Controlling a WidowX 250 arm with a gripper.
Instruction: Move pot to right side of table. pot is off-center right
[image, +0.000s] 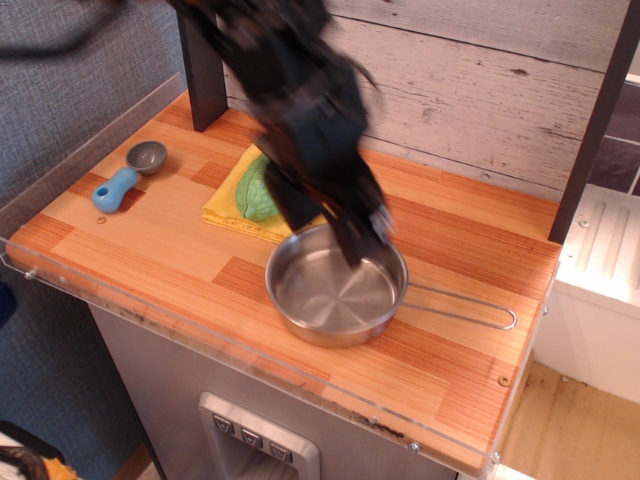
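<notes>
One pot (335, 295), shallow stainless-steel pan w/ a long wire-loop handle (462, 304), sits flat on the wood-plank table (160, 262), directly below and a little toward the camera from the claw (360, 243). Pot is right of center, near the front edge; handle runs out to the claw's right, lying on the planks and ending near the table's right edge. Inside of the pot is bare metal, concentric rings visible.

Claw hangs over the far rim of the pot, tip pointing down at the bowl. It's smeared by motion blur, so can't tell whether the jaws are spread or closed, or whether they touch the rim. Nothing is visibly gripped. Black arm (285, 90) rises up and to the left from the claw, also blurred, up past the top of frame.

Behind-left of the claw: green bumpy vegetable (256, 192), partly hidden by the arm, resting on a yellow cloth (228, 204). Cloth is near the pot's far-left side but apart from it.

Far left of the claw, well apart: small grey metal scoop w/ blue handle (128, 175), lying flat near the table's left edge.

Clear plastic rim (200, 335) lines the table's front edge. Whitewashed plank wall (470, 90) stands behind the claw.
</notes>
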